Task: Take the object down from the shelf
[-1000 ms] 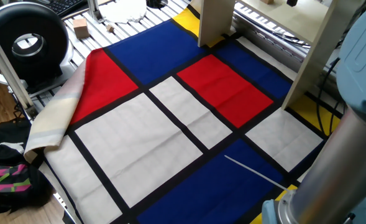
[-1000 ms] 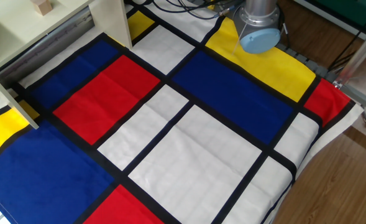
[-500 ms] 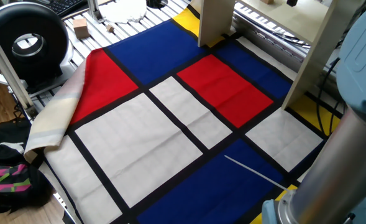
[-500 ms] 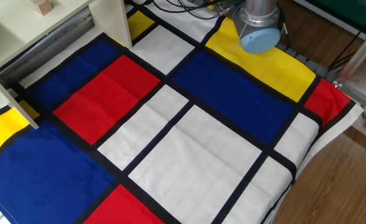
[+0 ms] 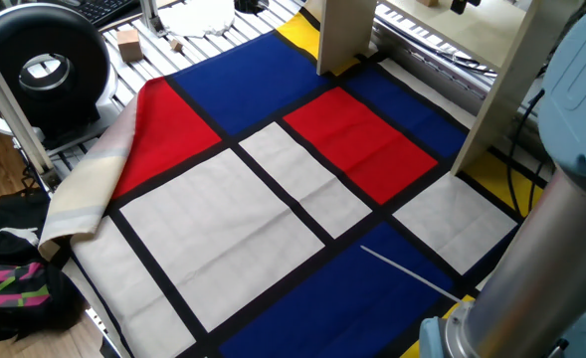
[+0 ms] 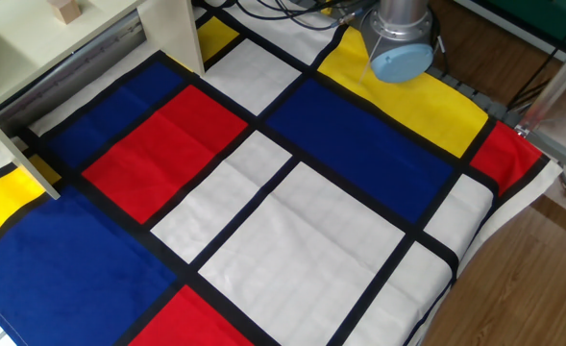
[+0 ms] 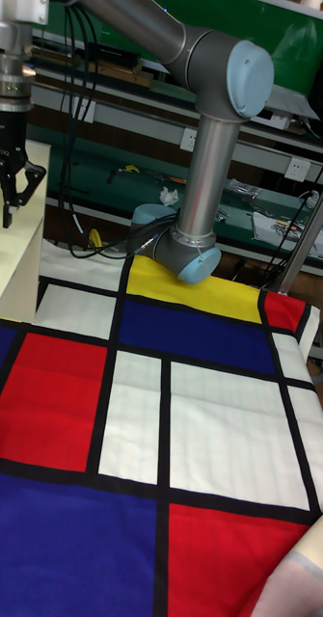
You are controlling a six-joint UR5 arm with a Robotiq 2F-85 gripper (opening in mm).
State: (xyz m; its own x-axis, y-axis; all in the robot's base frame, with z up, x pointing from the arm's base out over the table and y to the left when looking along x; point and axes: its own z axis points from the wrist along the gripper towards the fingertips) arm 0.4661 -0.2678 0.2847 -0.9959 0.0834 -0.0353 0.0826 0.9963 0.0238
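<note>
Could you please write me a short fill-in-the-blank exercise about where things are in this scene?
1. The tiny wooden cube rests on top of the ____.
2. The arm's base stands at the ____ panel of the cloth.
3. The gripper hangs with its jaws ____.
4. The cloth's turned-over edge borders a ____ panel.

Missing words: shelf; yellow; open; red.

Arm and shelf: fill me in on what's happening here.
The arm has its gripper over the shelf, jaws apart and holding nothing. The cube sits on the shelf top, not yet picked up. The job of bringing it down to the cloth has not yet got as far as a grasp.
</note>
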